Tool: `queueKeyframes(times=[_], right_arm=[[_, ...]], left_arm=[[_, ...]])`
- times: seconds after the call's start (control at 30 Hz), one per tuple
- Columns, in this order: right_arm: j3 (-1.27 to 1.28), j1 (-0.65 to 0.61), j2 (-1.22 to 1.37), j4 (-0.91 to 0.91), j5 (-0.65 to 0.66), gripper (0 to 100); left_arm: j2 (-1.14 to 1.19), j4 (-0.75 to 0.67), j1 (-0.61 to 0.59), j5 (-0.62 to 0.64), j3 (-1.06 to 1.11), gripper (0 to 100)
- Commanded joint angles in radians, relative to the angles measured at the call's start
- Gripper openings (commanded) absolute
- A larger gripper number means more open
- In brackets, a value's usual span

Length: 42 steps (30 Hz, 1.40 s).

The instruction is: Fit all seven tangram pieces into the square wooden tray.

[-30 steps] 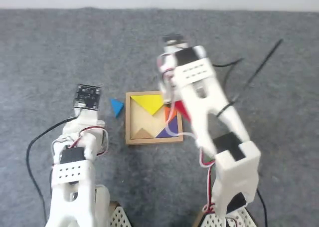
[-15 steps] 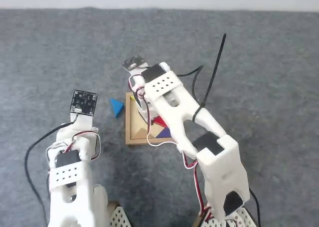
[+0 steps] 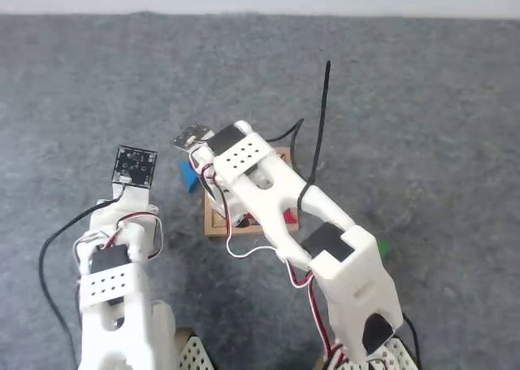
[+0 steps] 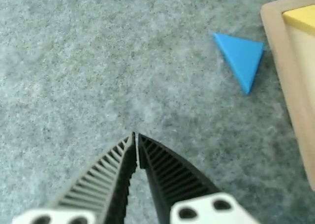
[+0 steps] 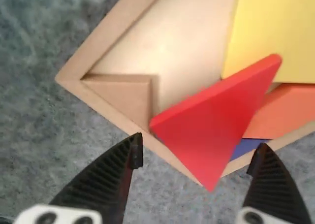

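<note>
Grey carpet (image 3: pixel 422 102) is seen across the whole table. The square wooden tray (image 5: pixel 98 42) lies on it near the middle, largely covered in the high view by the right arm (image 3: pixel 268 187) stretched over it.

From the right wrist, the right gripper (image 5: pixel 197 152) is seen spread wide with nothing clamped. The red triangle (image 5: pixel 216 125) lies between the two jaws, touched by neither as far as can be told. That red piece is tilted, with one point hanging out past the tray's rim and the rest propped on the yellow piece (image 5: pixel 275 22) and the orange piece (image 5: pixel 288 111). A purple piece (image 5: pixel 246 147) is glimpsed beneath it at the rim. A brown triangle (image 5: pixel 130 93) is seated flat in the tray's corner, with bare tray floor beside it.

Over on the other side, the left gripper (image 4: pixel 135 135) is held low over bare carpet, jaws pressed together, nothing between them. The blue triangle (image 4: pixel 239 58) is found on the carpet just beside the tray's outer edge, not touching it.

A green piece (image 3: pixel 380 246) is spotted on the carpet, half hidden by the right arm's lower part and well apart from the tray. A black cable (image 3: pixel 322 118) is arched up over the right arm.
</note>
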Motion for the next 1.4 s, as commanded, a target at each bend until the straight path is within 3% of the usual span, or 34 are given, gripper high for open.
queueKeyframes(times=[0.0, 0.33, 0.5, 0.73, 0.93, 1.1, 1.23, 1.37], right_arm=[[0.002, -0.002, -0.008, 0.015, 0.009, 33.2], [0.005, 0.093, -0.254, 0.093, 0.014, 33.1], [0.097, 0.116, -0.404, 0.093, 0.100, 33.0], [0.617, 0.104, -0.688, -0.289, 0.285, 33.1], [1.059, 0.099, -0.878, -0.651, 0.632, 32.9], [1.126, 0.064, -0.900, -0.651, 0.675, 34.2], [1.142, 0.008, -0.865, -0.680, 0.735, 44.9], [1.142, -0.018, -0.843, -0.723, 0.763, 42.7]], left_arm=[[-0.025, -0.025, -0.018, -0.006, -0.012, 1], [-0.025, -0.025, -0.026, -0.006, -0.013, 1], [-0.025, -0.025, -0.026, -0.006, -0.013, 1], [-0.025, -0.025, -0.026, -0.006, -0.013, 1], [-0.025, -0.026, -0.026, -0.006, -0.013, 1], [-0.025, -0.026, -0.026, -0.006, -0.013, 1], [-0.025, -0.026, -0.026, -0.006, -0.015, 1], [-0.026, -0.026, -0.035, -0.006, -0.015, 1]])
